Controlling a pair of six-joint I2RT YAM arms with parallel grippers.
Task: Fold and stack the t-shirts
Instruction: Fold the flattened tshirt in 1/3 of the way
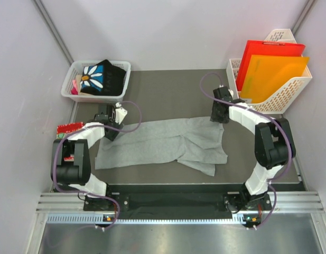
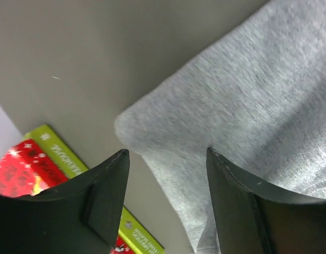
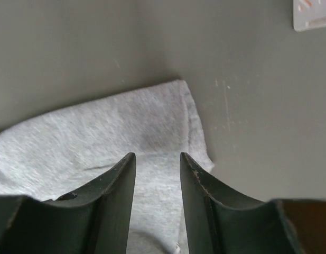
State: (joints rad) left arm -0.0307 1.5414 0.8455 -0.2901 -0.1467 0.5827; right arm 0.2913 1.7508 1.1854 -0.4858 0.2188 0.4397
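Note:
The light heather-grey t-shirt (image 1: 163, 142) lies spread, partly folded, across the dark mat. The black t-shirt with a white daisy on blue (image 1: 102, 76) sits bunched in a white basket at the back left. My left gripper (image 1: 112, 126) is open just above the grey shirt's far left corner (image 2: 152, 121), with cloth showing between its fingers (image 2: 107, 190). My right gripper (image 1: 219, 114) is open above the shirt's far right corner (image 3: 173, 106), its midpoint over cloth (image 3: 157, 157). Neither gripper holds anything.
The white basket (image 1: 73, 89) stands at the back left. A small red patterned packet with a green edge (image 1: 70, 128) lies left of the shirt, close to the left gripper (image 2: 25, 169). A white file rack (image 1: 289, 92) with red and orange folders stands at the back right.

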